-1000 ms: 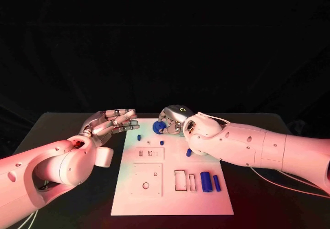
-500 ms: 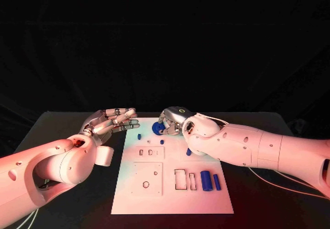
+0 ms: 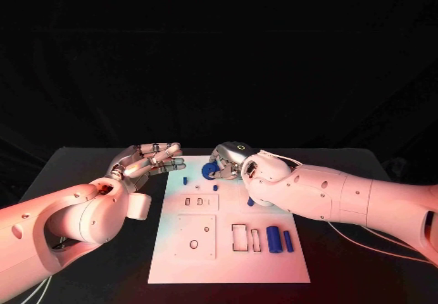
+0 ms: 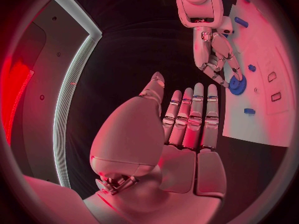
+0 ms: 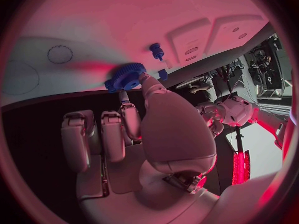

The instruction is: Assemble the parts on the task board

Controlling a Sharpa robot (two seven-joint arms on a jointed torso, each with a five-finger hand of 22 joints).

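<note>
The white task board (image 3: 228, 253) lies in the middle of the table. My right hand (image 3: 233, 157) is over its far edge and pinches a blue gear (image 3: 211, 170) between thumb and a finger; the gear (image 5: 126, 77) sits low against the board (image 5: 124, 20). In the left wrist view the gear (image 4: 236, 85) shows under the right hand (image 4: 212, 52). My left hand (image 3: 146, 162) hovers off the board's far left corner, fingers straight and apart, holding nothing; its palm (image 4: 187, 134) is bare.
Small blue pegs (image 3: 184, 182) (image 3: 215, 188) (image 3: 250, 201) stand on the far half of the board. Two blue cylinders (image 3: 274, 239) (image 3: 287, 242) lie at its right side beside rectangular slots (image 3: 239, 238). A raised square plate (image 3: 196, 237) sits near left.
My right arm has edged slightly to the left with the gear still pinched. The left hand has hardly moved.
</note>
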